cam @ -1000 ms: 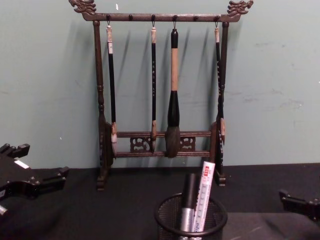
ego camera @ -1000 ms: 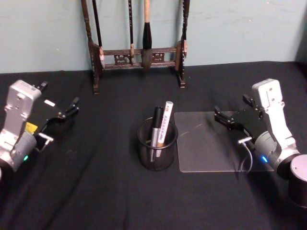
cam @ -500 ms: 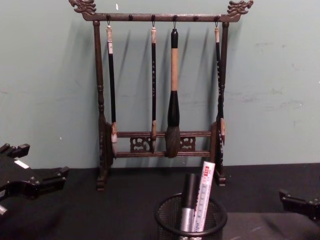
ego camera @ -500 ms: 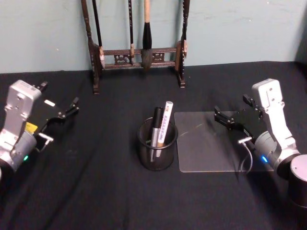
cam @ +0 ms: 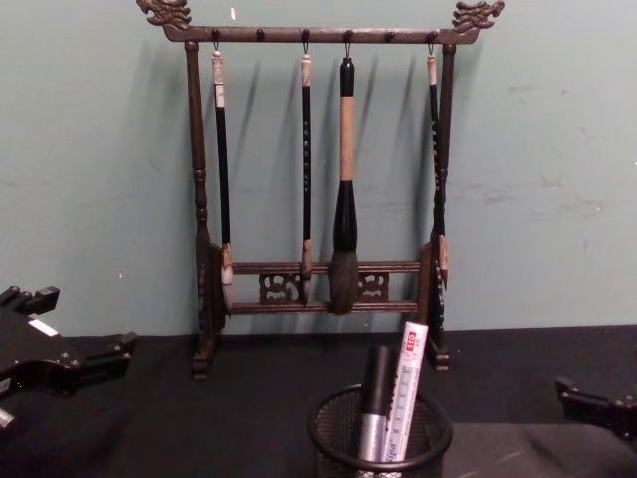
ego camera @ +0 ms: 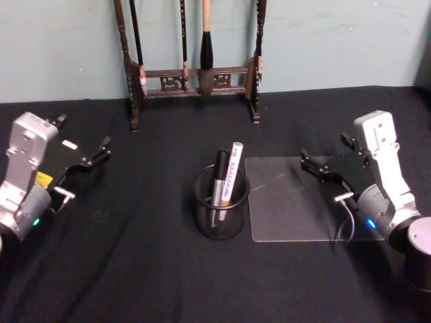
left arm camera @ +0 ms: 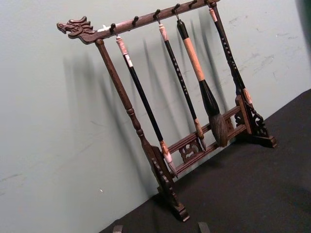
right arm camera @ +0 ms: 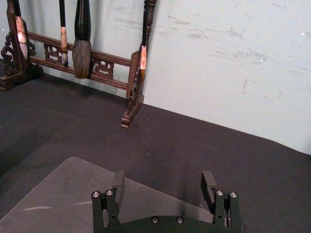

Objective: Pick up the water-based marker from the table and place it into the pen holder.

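1. Pen holder point(ego camera: 221, 205) stands mid-table just left of a clear mat point(ego camera: 296, 198), holding a white marker point(ego camera: 232, 173) and a dark pen point(ego camera: 218, 182), both leaning upright.
2. Right gripper point(ego camera: 308, 165) hovers over the mat's right side, fingers apart and empty.
3. Left gripper point(ego camera: 102, 151) sits far left; its fingers seem apart, though this is hard to tell.
4. Brush rack point(ego camera: 195, 74) stands behind.

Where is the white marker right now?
The white marker stands in the pen holder at the table's middle, beside a dark pen, left of the clear mat.
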`<act>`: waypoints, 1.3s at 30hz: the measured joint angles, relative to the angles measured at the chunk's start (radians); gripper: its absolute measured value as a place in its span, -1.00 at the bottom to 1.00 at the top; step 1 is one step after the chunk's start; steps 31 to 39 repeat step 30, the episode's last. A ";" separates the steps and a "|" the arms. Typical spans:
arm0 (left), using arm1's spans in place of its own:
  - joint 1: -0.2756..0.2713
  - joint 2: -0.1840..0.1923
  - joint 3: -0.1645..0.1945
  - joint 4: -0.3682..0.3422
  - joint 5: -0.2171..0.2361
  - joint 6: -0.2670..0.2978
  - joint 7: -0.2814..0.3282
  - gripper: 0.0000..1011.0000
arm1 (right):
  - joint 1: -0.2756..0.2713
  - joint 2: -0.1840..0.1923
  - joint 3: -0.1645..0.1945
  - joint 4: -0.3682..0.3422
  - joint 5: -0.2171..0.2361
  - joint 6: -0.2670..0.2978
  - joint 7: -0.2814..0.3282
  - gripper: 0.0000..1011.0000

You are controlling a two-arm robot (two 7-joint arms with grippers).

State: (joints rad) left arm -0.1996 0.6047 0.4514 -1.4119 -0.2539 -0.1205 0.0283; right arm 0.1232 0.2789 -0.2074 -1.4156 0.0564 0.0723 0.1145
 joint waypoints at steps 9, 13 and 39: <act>0.000 0.000 0.000 0.000 0.000 0.000 0.000 0.98 | 0.000 0.000 0.000 0.000 0.000 0.000 0.000 0.98; 0.000 0.000 0.000 0.000 0.000 0.000 0.000 0.98 | 0.000 0.000 0.000 0.000 0.000 0.000 0.000 0.98; 0.000 0.000 0.000 0.000 0.000 0.000 0.000 0.98 | 0.000 0.000 0.000 0.000 0.000 0.000 0.000 0.98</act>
